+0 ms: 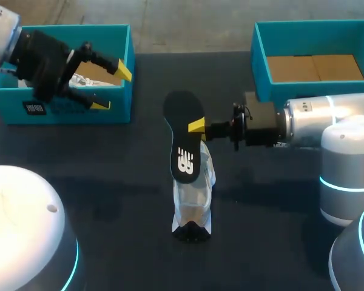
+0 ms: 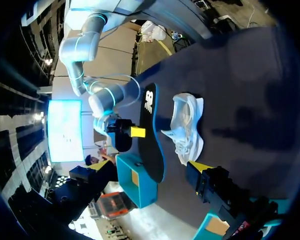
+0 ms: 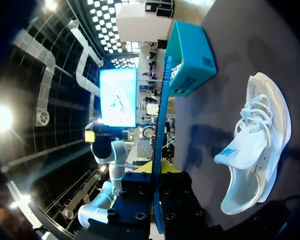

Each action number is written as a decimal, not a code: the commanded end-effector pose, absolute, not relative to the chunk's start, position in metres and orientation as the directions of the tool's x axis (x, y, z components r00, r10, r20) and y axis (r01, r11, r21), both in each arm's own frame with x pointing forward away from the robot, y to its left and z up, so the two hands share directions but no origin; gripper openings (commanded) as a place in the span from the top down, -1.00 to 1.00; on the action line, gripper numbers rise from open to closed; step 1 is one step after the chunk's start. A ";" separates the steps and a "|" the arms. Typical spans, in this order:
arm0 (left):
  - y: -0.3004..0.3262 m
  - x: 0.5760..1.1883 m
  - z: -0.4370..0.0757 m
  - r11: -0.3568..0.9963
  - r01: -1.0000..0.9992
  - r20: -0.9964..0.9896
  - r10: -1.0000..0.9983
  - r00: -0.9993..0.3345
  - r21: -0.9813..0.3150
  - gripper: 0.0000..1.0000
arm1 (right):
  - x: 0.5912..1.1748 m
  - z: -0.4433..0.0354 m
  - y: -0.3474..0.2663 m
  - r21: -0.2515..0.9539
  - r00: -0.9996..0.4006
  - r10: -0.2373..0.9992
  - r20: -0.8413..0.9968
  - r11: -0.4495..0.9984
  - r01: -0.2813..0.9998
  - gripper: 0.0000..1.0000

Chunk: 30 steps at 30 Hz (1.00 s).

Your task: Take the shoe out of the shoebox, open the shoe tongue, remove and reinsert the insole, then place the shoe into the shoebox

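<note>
A white shoe [image 1: 194,194] lies on the dark table, toe away from me, also seen in the left wrist view [image 2: 187,127] and the right wrist view [image 3: 255,145]. Above it hangs the black insole [image 1: 185,136], held roughly flat off the table. My right gripper [image 1: 198,127] is shut on the insole's side, and the right wrist view shows the insole [image 3: 162,125] edge-on between its fingers [image 3: 157,172]. My left gripper [image 1: 112,88] is open in front of the left teal shoebox [image 1: 67,112], holding nothing. The left wrist view shows the insole [image 2: 150,135] ahead of it.
A second teal box [image 1: 261,66] with a cardboard bottom stands at the back right, behind my right arm. White paper lies inside the left shoebox. Dark tabletop [image 1: 109,182] lies on both sides of the shoe.
</note>
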<state>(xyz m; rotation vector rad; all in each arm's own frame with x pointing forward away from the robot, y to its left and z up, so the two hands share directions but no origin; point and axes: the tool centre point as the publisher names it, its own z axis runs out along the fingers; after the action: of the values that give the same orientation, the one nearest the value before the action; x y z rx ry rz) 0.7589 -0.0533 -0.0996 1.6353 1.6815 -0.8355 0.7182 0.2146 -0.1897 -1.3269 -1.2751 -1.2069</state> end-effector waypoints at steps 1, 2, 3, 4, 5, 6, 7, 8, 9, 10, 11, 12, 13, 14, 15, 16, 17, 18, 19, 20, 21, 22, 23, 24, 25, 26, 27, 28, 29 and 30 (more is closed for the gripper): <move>-0.057 0.772 -0.082 0.008 1.000 -0.741 0.671 -0.024 -0.026 -1.00 | 0.718 -0.189 0.215 0.017 -0.010 0.116 0.993 -0.055 0.998 1.00; -0.057 0.774 -0.081 0.015 0.999 -0.728 0.684 -0.038 -0.038 -1.00 | 0.718 -0.189 0.215 0.017 -0.010 0.116 0.993 -0.055 0.998 1.00; -0.057 0.777 -0.080 0.015 0.999 -0.713 0.700 -0.042 -0.043 -1.00 | 0.718 -0.189 0.215 0.017 -0.010 0.116 0.993 -0.055 0.998 1.00; -0.058 0.779 -0.079 0.010 0.999 -0.706 0.707 -0.042 -0.049 -1.00 | 0.718 -0.189 0.215 0.017 -0.010 0.116 0.993 -0.055 0.998 1.00; -0.058 0.781 -0.078 0.020 0.998 -0.694 0.718 -0.058 -0.062 -1.00 | 0.718 -0.189 0.215 0.017 -0.010 0.116 0.993 -0.055 0.998 1.00; -0.059 0.784 -0.077 0.022 0.997 -0.675 0.734 -0.071 -0.080 -1.00 | 0.718 -0.189 0.215 0.017 -0.010 0.116 0.993 -0.055 0.998 1.00; -0.061 0.787 -0.077 0.022 0.996 -0.662 0.746 -0.075 -0.089 -1.00 | 0.718 -0.189 0.215 0.017 -0.010 0.116 0.993 -0.055 0.998 1.00; -0.063 0.792 -0.077 0.029 0.993 -0.645 0.759 -0.095 -0.113 -1.00 | 0.718 -0.189 0.215 0.017 -0.010 0.116 0.993 -0.055 0.998 1.00; -0.064 0.797 -0.077 0.027 0.991 -0.633 0.767 -0.103 -0.130 -1.00 | 0.718 -0.189 0.215 0.017 -0.010 0.116 0.993 -0.055 0.998 1.00; -0.067 0.800 -0.077 0.028 0.990 -0.617 0.780 -0.106 -0.135 -1.00 | 0.718 -0.189 0.215 0.017 -0.010 0.116 0.993 -0.055 0.998 1.00; -0.070 0.804 -0.076 0.032 0.989 -0.599 0.793 -0.113 -0.144 -1.00 | 0.718 -0.189 0.215 0.017 -0.010 0.116 0.993 -0.055 0.998 1.00; -0.073 0.806 -0.074 0.024 0.988 -0.587 0.802 -0.112 -0.155 -1.00 | 0.718 -0.189 0.215 0.017 -0.010 0.116 0.993 -0.055 0.998 1.00; -0.077 0.808 -0.072 0.011 0.987 -0.575 0.812 -0.101 -0.158 -1.00 | 0.718 -0.189 0.215 0.017 -0.010 0.116 0.993 -0.055 0.998 1.00; -0.081 0.809 -0.070 0.009 0.988 -0.553 0.827 -0.096 -0.157 -1.00 | 0.718 -0.189 0.215 0.017 -0.010 0.116 0.993 -0.055 0.998 1.00; -0.086 0.809 -0.068 -0.006 0.987 -0.533 0.842 -0.083 -0.163 -1.00 | 0.718 -0.189 0.215 0.017 -0.010 0.116 0.993 -0.055 0.998 1.00; -0.091 0.809 -0.066 -0.020 0.986 -0.517 0.853 -0.069 -0.164 -1.00 | 0.718 -0.189 0.215 0.017 -0.010 0.116 0.993 -0.055 0.998 1.00; -0.095 0.809 -0.065 -0.023 0.986 -0.491 0.869 -0.061 -0.163 -1.00 | 0.718 -0.189 0.215 0.017 -0.010 0.116 0.993 -0.055 0.998 1.00; -0.099 0.809 -0.064 -0.037 0.986 -0.466 0.883 -0.045 -0.165 -1.00 | 0.718 -0.189 0.215 0.017 -0.010 0.116 0.993 -0.055 0.998 1.00; -0.103 0.810 -0.064 -0.041 0.985 -0.445 0.895 -0.038 -0.165 -1.00 | 0.718 -0.189 0.215 0.017 -0.010 0.116 0.993 -0.055 0.998 1.00; -0.106 0.812 -0.064 -0.040 0.985 -0.425 0.904 -0.036 -0.169 -1.00 | 0.718 -0.189 0.215 0.017 -0.010 0.116 0.993 -0.055 0.998 1.00; -0.110 0.813 -0.064 -0.054 0.982 -0.409 0.912 -0.025 -0.179 -1.00 | 0.718 -0.189 0.215 0.017 -0.010 0.116 0.993 -0.055 0.998 1.00; -0.113 0.813 -0.064 -0.057 0.979 -0.396 0.918 -0.025 -0.195 -1.00 | 0.718 -0.189 0.215 0.017 -0.010 0.116 0.993 -0.055 0.998 1.00; -0.116 0.814 -0.064 -0.054 0.979 -0.375 0.927 -0.025 -0.198 -1.00 | 0.718 -0.189 0.215 0.017 -0.010 0.116 0.993 -0.055 0.998 1.00; -0.120 0.814 -0.063 -0.058 0.978 -0.355 0.935 -0.016 -0.198 -1.00 | 0.718 -0.189 0.215 0.017 -0.010 0.116 0.993 -0.055 0.998 1.00; -0.123 0.814 -0.063 -0.062 0.977 -0.340 0.941 -0.011 -0.204 -1.00 | 0.718 -0.189 0.215 0.017 -0.010 0.116 0.993 -0.055 0.998 1.00; -0.126 0.814 -0.062 -0.065 0.976 -0.323 0.946 -0.006 -0.207 -1.00 | 0.718 -0.189 0.215 0.017 -0.010 0.116 0.993 -0.055 0.998 1.00; -0.129 0.814 -0.061 -0.072 0.976 -0.309 0.951 0.005 -0.206 -1.00 | 0.718 -0.189 0.215 0.017 -0.010 0.116 0.993 -0.055 0.998 1.00; -0.132 0.813 -0.059 -0.077 0.975 -0.299 0.954 0.011 -0.210 -1.00 | 0.718 -0.189 0.215 0.017 -0.010 0.116 0.993 -0.055 0.998 1.00; -0.135 0.812 -0.058 -0.083 0.973 -0.290 0.957 0.017 -0.216 -1.00 | 0.718 -0.189 0.215 0.017 -0.010 0.116 0.993 -0.055 0.998 1.00; -0.138 0.812 -0.057 -0.084 0.973 -0.275 0.961 0.021 -0.217 -1.00 | 0.718 -0.189 0.215 0.017 -0.010 0.116 0.993 -0.055 0.998 1.00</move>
<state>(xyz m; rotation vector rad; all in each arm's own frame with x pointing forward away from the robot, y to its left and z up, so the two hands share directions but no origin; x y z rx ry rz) 0.8052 -0.1284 -0.0603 1.9858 1.9520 -0.7525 0.7181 0.2144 -0.1897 -1.3267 -1.2752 -1.2071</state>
